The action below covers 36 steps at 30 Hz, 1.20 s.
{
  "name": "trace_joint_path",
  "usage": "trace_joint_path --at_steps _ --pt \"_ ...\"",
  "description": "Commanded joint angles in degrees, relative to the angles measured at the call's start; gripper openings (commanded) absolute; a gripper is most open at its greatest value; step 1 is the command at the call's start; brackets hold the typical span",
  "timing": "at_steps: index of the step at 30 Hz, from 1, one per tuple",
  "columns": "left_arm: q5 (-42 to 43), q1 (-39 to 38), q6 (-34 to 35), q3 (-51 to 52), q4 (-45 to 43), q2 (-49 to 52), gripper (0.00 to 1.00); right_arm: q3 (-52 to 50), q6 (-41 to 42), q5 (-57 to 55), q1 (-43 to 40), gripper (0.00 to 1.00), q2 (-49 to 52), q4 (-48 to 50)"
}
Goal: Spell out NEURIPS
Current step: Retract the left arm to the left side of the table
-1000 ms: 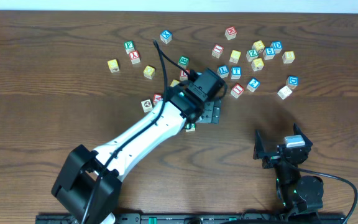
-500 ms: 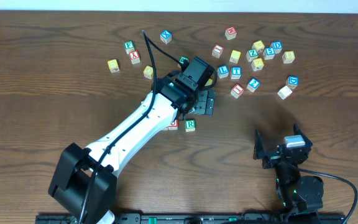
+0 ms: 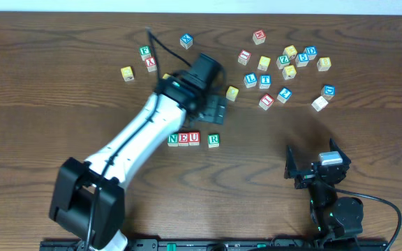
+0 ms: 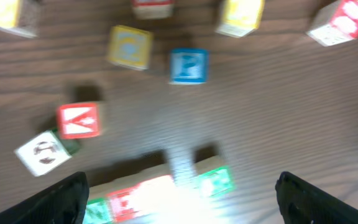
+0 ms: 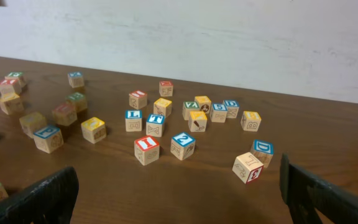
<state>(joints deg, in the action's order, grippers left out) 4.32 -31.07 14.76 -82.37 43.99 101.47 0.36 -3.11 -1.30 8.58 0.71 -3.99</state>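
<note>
The word is half built. On the counter (image 3: pixel 40 132) in front of the robot the green N (image 3: pixel 173 139), the red E (image 3: pixel 183 139) and the U (image 3: pixel 194 138) sit touching in a row. The green R (image 3: pixel 213 139) stands in the same line but a little apart from the U, a gap showing between them. The left gripper (image 3: pixel 216 110) hangs over the wood just beyond that row, on the side of the loose cubes (image 3: pixel 289 51) scattered across the far right of the counter. Its fingers are spread wide with nothing between them. The right gripper (image 3: pixel 311 164) rests near the robot's base, also gaping wide and empty.

Three letters are yet to be fetched, I'd judge. One red-edged cube (image 5: pixel 133 119) in the right wrist view looks like an I; the other two I cannot pick out for sure.

These cubes look like light, hard wood: stiff, not fragile, with smooth painted faces that could twist or slide in a poor pinch. I'd take one from above on two opposite side faces, squarely and about mid-height, letter kept upward. Using the faces that point toward and away from the robot should keep the fingers off the R when the cube is set beside it, though crowding neighbours may force another angle
</note>
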Motion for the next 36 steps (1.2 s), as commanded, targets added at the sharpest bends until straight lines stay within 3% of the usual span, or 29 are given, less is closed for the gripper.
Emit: trace_joint_path --at_steps 1,7,18,36 --pt "5.01 6.03 -7.87 -2.43 2.58 -1.51 0.95 -0.04 0.74 -0.50 -0.44 0.99 -0.22 -0.15" --pt "11.85 15.89 -17.29 -2.43 7.43 -3.34 0.94 -0.04 0.72 -0.50 -0.44 0.99 -0.22 -0.15" --pt "11.98 28.22 -30.56 -2.43 15.54 -8.35 0.95 -0.04 0.74 -0.50 -0.44 0.99 -0.22 -0.17" --pt "11.91 29.66 -30.80 -2.40 16.17 -8.46 0.95 -0.04 0.72 -0.48 -0.44 0.99 -0.22 -0.13"
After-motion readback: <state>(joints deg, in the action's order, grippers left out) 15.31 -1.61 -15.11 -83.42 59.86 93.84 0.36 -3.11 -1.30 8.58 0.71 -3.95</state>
